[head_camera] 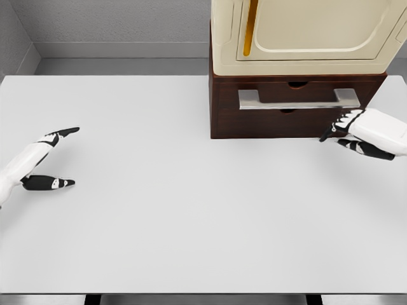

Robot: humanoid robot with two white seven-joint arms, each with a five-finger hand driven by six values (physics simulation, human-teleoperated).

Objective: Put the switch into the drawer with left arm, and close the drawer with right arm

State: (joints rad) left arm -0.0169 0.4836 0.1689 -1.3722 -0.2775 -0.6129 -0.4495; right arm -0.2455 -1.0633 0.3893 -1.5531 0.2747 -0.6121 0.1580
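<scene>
Dark wooden drawer (289, 105) shut, silver handle (299, 98) across.

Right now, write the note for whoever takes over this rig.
Left hand: open, holding nothing, over the white table at its left side.
Right hand: fingertips at the right end of the drawer's silver handle; grip unclear.
Drawer: looks closed, in the dark wood cabinet under the cream appliance.
Switch: nowhere in view, so whether it went in cannot be confirmed. Check that first.

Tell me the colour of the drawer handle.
Silver-grey metal on the dark brown drawer; the handle shows in the head view.
</scene>
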